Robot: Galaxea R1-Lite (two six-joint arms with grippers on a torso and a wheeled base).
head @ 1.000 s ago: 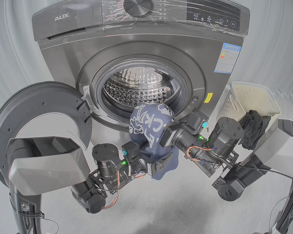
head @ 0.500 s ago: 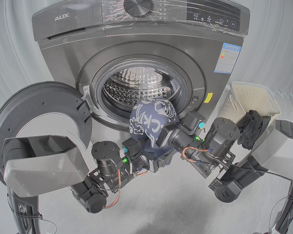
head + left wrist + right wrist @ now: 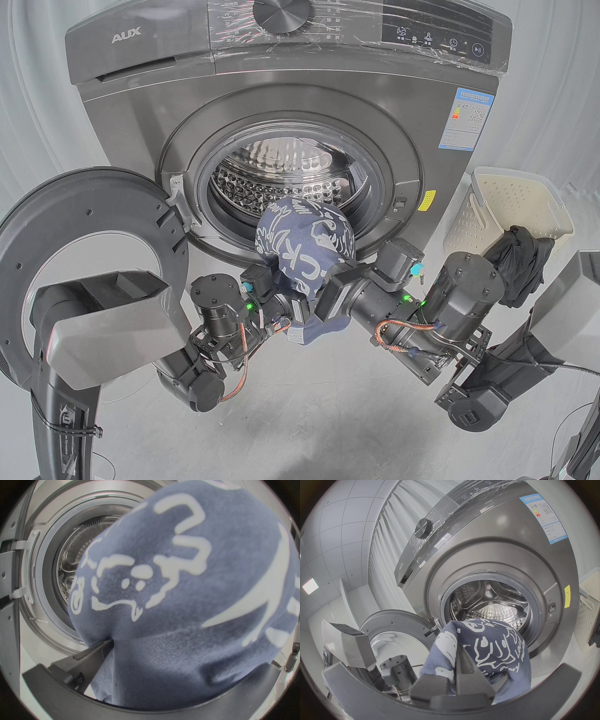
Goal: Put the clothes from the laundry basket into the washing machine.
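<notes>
This is looking like a lab or test room arranged as a laundry corner, not a lived-in home. A front-loading washing machine [image 3: 125, 119] is standing with its door [image 3: 81, 206] swung open. A white laundry basket [image 3: 519, 200] is standing just beside it, with dark clothes [image 3: 519, 262] hanging over its rim, and a blue printed garment [image 3: 306, 244] is sitting at the mouth of the drum [image 3: 281, 162]. Pale curtains [image 3: 31, 94] are hanging behind the machine and at both sides. The floor [image 3: 325, 412] is lying bare and grey. Protective film [image 3: 350, 28] is covering the control panel, and an energy label [image 3: 465, 119] is sticking on the front. Overhead, square ceiling tiles [image 3: 337, 517] are carrying a flat light panel [image 3: 310, 586].
</notes>
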